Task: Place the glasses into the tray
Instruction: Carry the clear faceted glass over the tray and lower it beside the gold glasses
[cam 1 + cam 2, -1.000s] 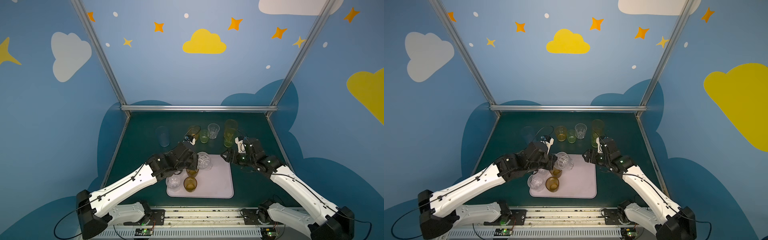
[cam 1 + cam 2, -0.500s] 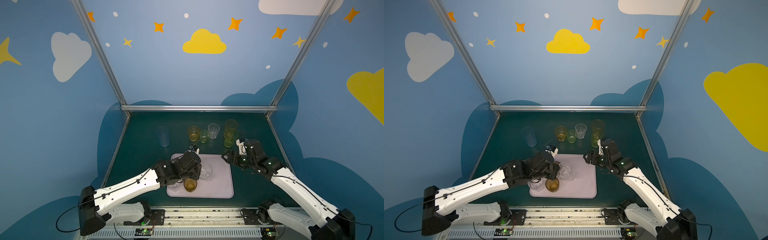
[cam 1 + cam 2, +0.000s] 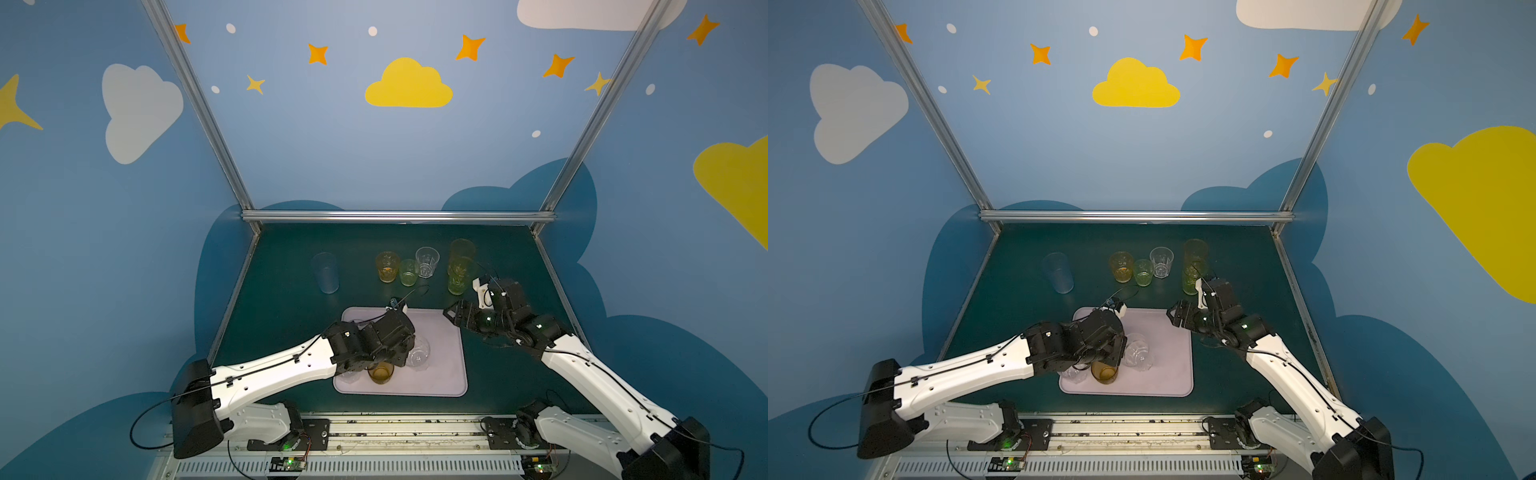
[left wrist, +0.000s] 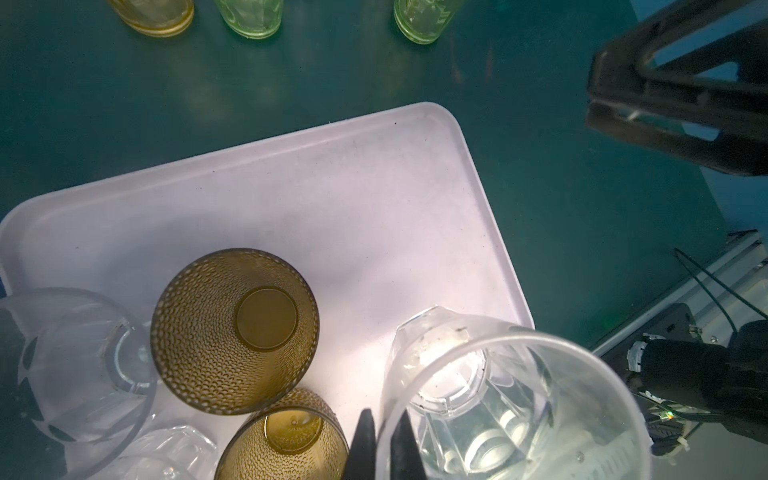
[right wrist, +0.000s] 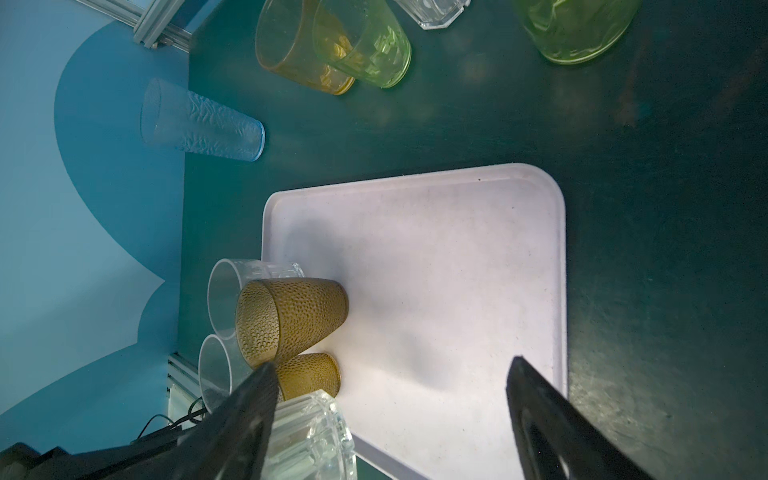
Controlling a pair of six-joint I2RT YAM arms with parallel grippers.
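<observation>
1. The left gripper (image 4: 382, 432) has its jaws pinched shut on the rim wall of a clear faceted glass (image 3: 419, 354), with one finger inside and one outside. This glass is over the middle of the tray (image 3: 446, 357). I cannot tell if its base touches the tray floor already.
2. I judge the step in hand is to set this glass down. It is best to lower it straight until the base sits flat, and only then to open the jaws.
3. Just left of it stand two brown-amber glasses (image 4: 235, 332), and two other clear glasses (image 4: 83, 365) fill the near left corner. The held glass should not swing left, or it may knock them.
4. The right and far parts of the tray are bare, so a spot a little to the right looks safer.
5. After the release, the inner finger should rise straight up out of the glass, otherwise it can tip it.
6. The right gripper (image 5: 390, 363) hangs near the far right corner of the tray, jaws wide and empty. It should keep off until the left arm is out.
7. On the far side of the table wait a pale blue glass (image 3: 325, 272), an orange glass (image 3: 387, 267), a green glass (image 3: 409, 272), a clear glass (image 3: 427, 262) and two tall glasses (image 3: 459, 274).
</observation>
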